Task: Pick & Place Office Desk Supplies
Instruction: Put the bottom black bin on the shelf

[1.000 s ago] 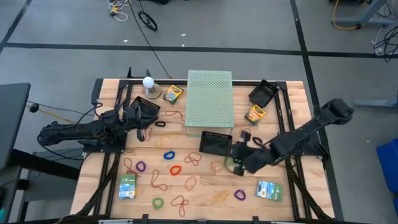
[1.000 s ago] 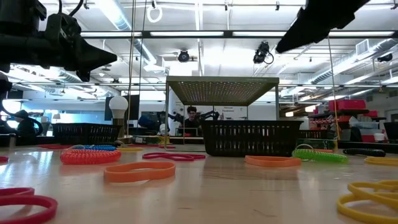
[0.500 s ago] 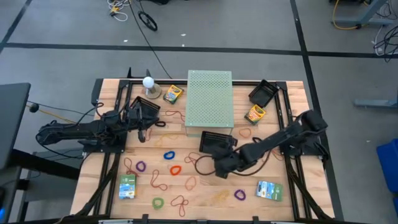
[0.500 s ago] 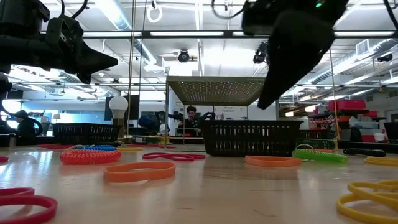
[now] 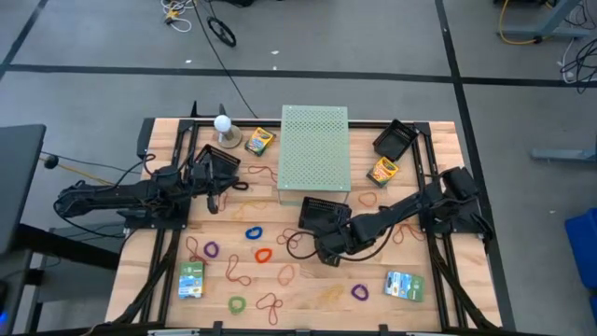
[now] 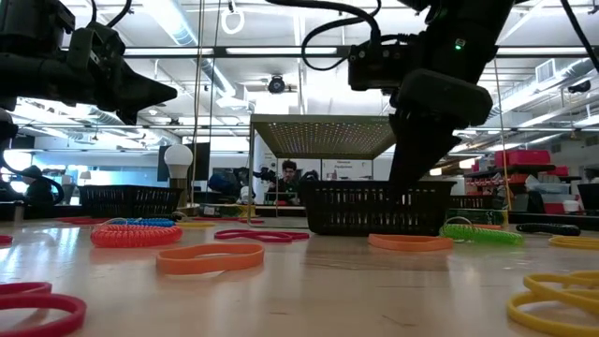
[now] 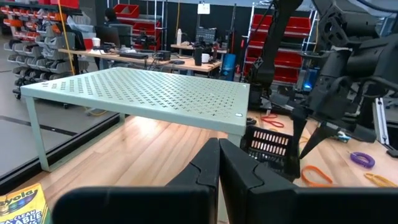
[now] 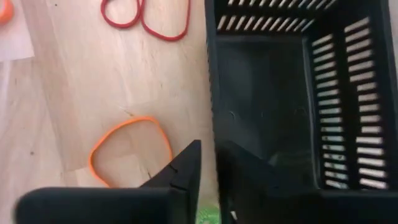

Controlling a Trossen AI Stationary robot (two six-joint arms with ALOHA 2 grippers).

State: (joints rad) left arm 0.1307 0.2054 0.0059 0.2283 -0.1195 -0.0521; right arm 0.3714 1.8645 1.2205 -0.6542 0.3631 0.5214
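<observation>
Since a second ago our right end effector (image 5: 324, 250) has swung inward across the wooden desk (image 5: 438, 149), from the green band to the near rim of the black slotted plastic basket (image 5: 324, 214). Its fingers stand narrowly parted over the basket wall; a green scrap shows at the edge of the wrist view, but we cannot tell whether anything is held. We judge a grasp of the basket's rim is under way. An orange rubber band (image 8: 129, 152) lies beside the basket. Our left end effector (image 5: 222, 180) waits closed and empty by the pale green perforated metal shelf (image 5: 314, 147).
</observation>
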